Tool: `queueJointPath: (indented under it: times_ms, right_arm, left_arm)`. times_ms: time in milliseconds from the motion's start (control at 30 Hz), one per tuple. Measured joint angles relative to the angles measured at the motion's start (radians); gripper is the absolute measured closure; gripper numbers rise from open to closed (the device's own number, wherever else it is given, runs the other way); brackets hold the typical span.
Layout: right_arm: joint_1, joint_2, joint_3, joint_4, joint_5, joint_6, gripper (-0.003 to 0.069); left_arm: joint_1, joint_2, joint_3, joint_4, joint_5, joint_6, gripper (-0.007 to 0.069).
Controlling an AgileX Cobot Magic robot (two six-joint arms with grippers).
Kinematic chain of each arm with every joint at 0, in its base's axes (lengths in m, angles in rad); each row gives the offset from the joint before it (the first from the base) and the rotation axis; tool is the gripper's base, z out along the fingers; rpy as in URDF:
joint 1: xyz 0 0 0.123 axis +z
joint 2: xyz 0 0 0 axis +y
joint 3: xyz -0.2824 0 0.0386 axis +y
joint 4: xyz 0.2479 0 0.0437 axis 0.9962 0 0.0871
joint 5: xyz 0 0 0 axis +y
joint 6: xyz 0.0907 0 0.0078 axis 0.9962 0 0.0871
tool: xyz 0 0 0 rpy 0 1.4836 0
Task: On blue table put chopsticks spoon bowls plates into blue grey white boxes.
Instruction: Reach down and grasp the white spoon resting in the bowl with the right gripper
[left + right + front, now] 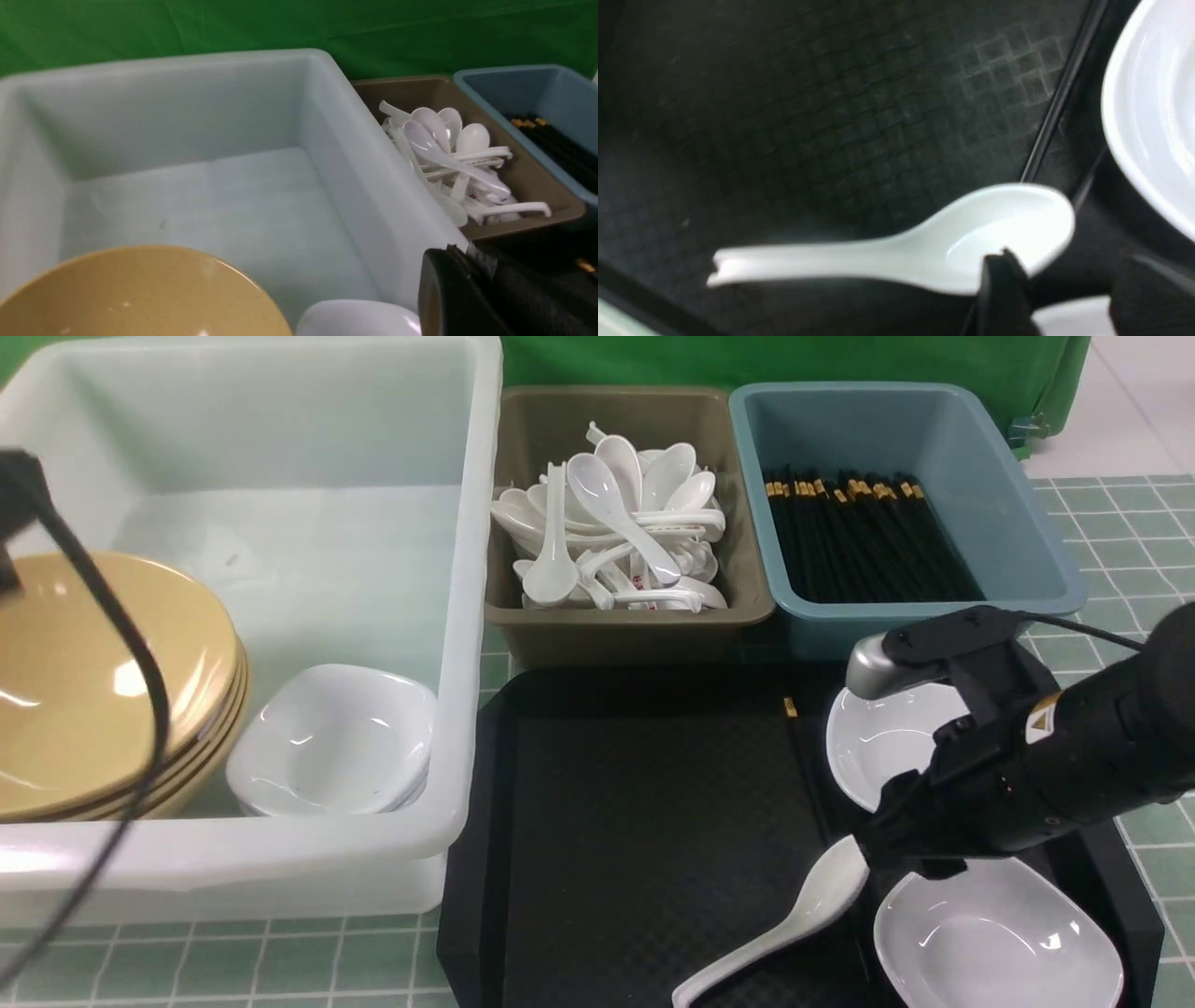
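Where the spoon [780, 933] lies: black tray's [635, 803] near edge, right of middle.
Right gripper [1064, 275]: jaws apart astride the scoop's rim, apparently lined up to pinch it.
Left gripper [444, 289]: closed above the white box [355, 177], clear of that reach.

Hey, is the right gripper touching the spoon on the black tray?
Cannot tell. In the right wrist view one finger of the right gripper overlaps the spoon's scoop rim, but contact or a hover isn't plain; the front view hides it.
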Motion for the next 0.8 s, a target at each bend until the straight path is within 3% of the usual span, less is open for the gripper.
queueJointPath:
  times_ms: [100, 267, 300, 400, 567, 800]
  right_arm:
    - [-0.001, 0.053, -0.014, 0.018, -0.003, 0.003, 0.0256]
    - [-0.001, 0.138, -0.027, 0.055, -0.004, 0.003, 0.0252]
    - [-0.001, 0.141, -0.028, 0.056, -0.005, 0.001, 0.0256]
    - [-0.001, 0.165, -0.030, 0.089, -0.005, -0.038, 0.0343]
    - [-0.001, 0.166, -0.056, 0.128, -0.003, -0.099, 0.0542]
    - [-0.001, 0.100, -0.180, 0.129, 0.054, -0.124, 0.0551]
  left_arm:
    - [-0.040, -0.084, 0.102, -0.015, -0.143, 0.069, 0.0622]
    - [-0.085, -0.193, 0.252, -0.061, -0.447, 0.107, 0.0622]
    - [-0.087, -0.197, 0.257, -0.063, -0.447, 0.107, 0.0622]
    - [-0.102, -0.263, 0.328, -0.092, -0.648, 0.115, 0.0622]
    - [-0.103, -0.307, 0.347, -0.107, -0.732, 0.129, 0.0622]
    - [-0.103, -0.315, 0.347, -0.107, -0.721, 0.147, 0.0622]
